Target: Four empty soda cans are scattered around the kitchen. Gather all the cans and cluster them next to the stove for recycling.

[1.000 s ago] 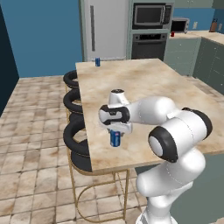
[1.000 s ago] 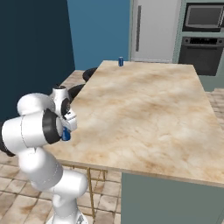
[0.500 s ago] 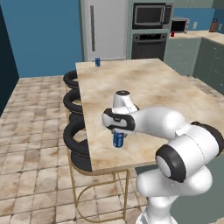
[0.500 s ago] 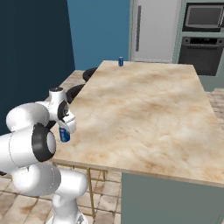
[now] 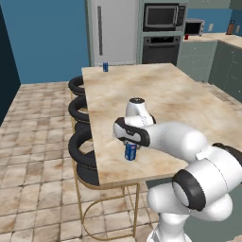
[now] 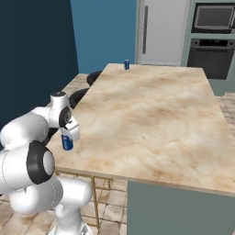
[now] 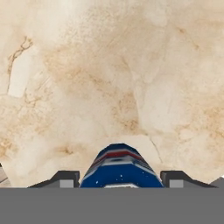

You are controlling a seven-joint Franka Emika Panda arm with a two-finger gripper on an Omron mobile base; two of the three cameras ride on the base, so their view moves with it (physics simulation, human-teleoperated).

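Observation:
My gripper [image 5: 131, 149] [image 6: 68, 139] [image 7: 120, 180] is shut on a blue soda can [image 5: 131, 153] [image 6: 67, 143] [image 7: 120, 167] with white and red marks. It holds the can upright over the near left part of the island counter [image 5: 160, 94] [image 6: 151, 105], close to the edge. The dark fingers [image 7: 65, 178] flank the can on both sides in the hand view. A second blue soda can [image 5: 105, 67] [image 6: 126, 64] stands at the far left corner of the island. The stove is out of view.
Three black stools [image 5: 81, 149] line the island's left side. A steel fridge [image 5: 115, 30], a built-in oven [image 5: 161, 49] with a microwave [image 5: 164, 16] above it, and grey-green cabinets [image 5: 227, 71] stand behind and to the right.
The hand with the blue can has shifted slightly right and nearer, and the elbow has swung down toward the base. The far can has not moved.

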